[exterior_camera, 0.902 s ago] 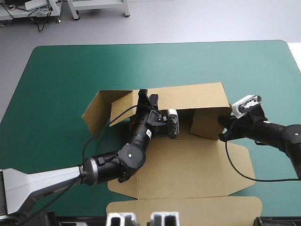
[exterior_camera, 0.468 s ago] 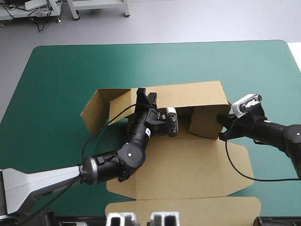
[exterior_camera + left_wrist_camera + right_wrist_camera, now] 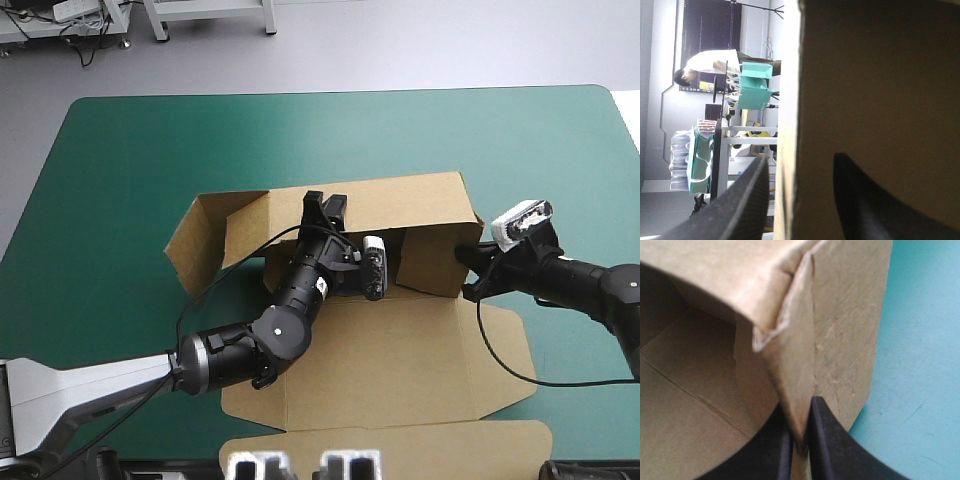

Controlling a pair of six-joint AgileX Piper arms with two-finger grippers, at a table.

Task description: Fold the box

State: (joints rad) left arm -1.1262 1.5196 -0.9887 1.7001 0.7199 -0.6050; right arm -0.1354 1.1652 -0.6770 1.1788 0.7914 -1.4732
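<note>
From high above and behind the robot, looking forward and down across the whole teal-green table [image 3: 120,150]. From the left wrist, turned a quarter, hard against the far wall of the box [image 3: 875,90], facing level into the room beyond. From the right wrist, very close on the box's right corner. Shared with the high view in both cases.

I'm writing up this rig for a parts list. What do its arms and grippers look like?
The left arm has a silver-grey lower segment, then glossy black rounded links with small white dots and a white label. The right arm is black in nearly all that shows. The left gripper and right gripper each have two broad black fingers, curved like fins and tapering to a point.
</note>
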